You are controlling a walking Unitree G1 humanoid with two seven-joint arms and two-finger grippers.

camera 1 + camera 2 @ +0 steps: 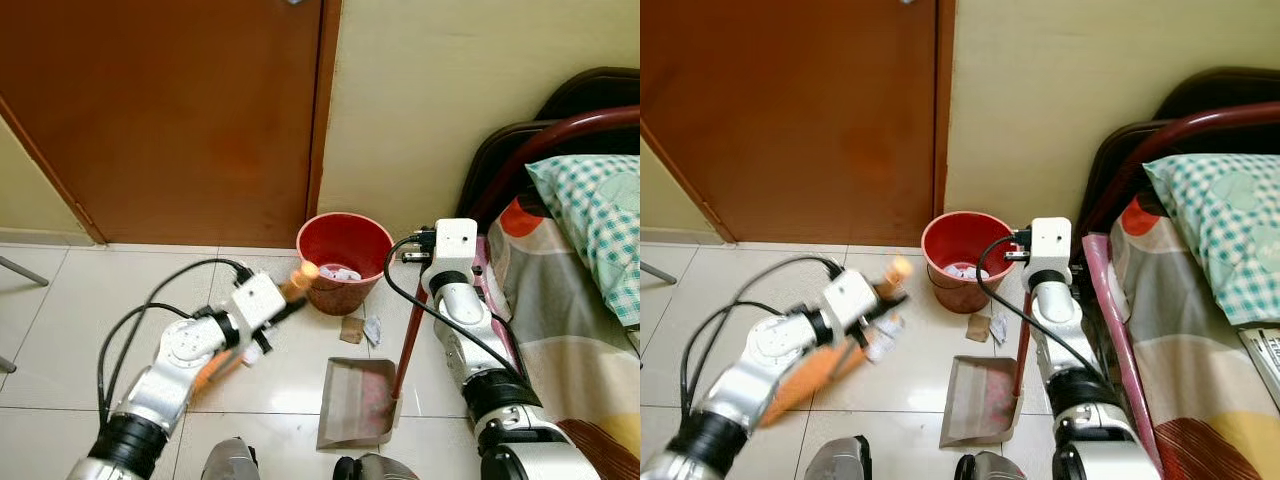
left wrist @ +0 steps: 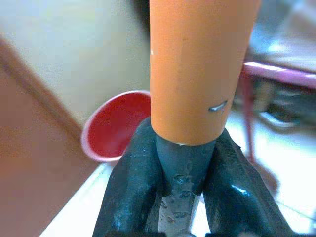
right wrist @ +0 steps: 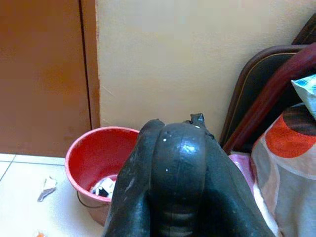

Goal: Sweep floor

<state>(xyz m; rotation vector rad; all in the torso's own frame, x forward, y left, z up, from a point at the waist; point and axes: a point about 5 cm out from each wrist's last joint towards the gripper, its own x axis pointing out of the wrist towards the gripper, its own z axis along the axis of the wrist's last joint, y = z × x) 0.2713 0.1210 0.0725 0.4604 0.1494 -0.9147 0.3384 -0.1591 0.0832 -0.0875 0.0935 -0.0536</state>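
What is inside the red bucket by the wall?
The red bucket holds a few white crumpled scraps at its bottom. Its near wall hides part of the floor of the bucket, so anything lying against that side cannot be seen.

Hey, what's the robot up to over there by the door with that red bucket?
It is sweeping. The left gripper is shut on an orange broom handle. The right gripper is shut on the top of the dustpan handle, with the dustpan resting on the tiled floor. A couple of paper scraps lie between the dustpan and the red bucket, which already holds some litter.
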